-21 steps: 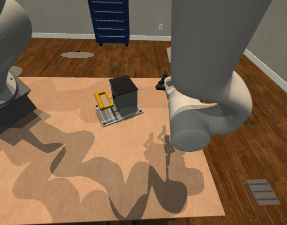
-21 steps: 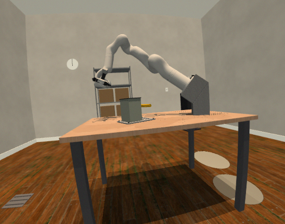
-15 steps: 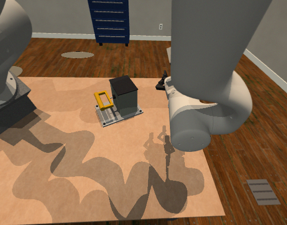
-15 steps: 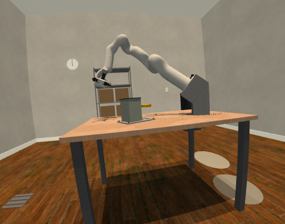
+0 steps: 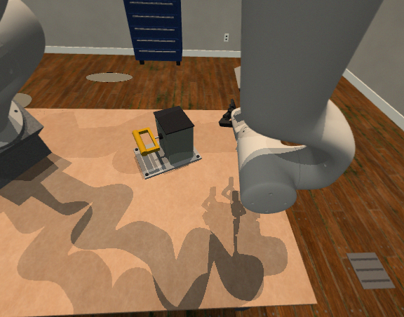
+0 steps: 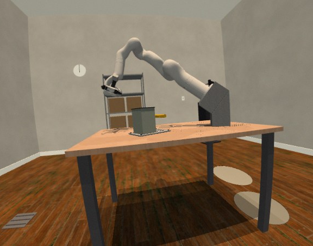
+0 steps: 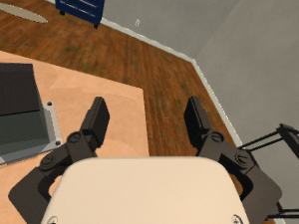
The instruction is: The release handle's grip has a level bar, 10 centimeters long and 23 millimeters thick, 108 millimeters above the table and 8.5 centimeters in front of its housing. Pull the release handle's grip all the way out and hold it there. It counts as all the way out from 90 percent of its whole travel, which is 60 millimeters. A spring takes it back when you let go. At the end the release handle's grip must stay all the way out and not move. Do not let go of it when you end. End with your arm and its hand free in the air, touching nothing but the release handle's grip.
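The arm (image 6: pixel 156 61) rises from its grey slanted base (image 6: pixel 219 106) at one end of the bench (image 6: pixel 183 136), goes up to a high elbow and then bends down, so that the gripper (image 7: pixel 147 120) hangs in the air above the other end of the bench, tilted downward. The fingers are spread wide and nothing is between them; in the wrist view the space between them shows only the bench edge and the wooden floor (image 7: pixel 164 89). One finger is over the bench corner and the other finger is already past the edge, over the floor. The grey box (image 5: pixel 174 135) of the release handle stands on a metal plate (image 5: pixel 156 165), to the side of the fingers and lower than them, well apart from them. The yellow handle (image 5: pixel 143 141) sticks out from the far side of this box, the side turned away from the fingers and toward the base of the arm. In the wrist view only the box is seen, at the left border, and the handle is hidden behind it.
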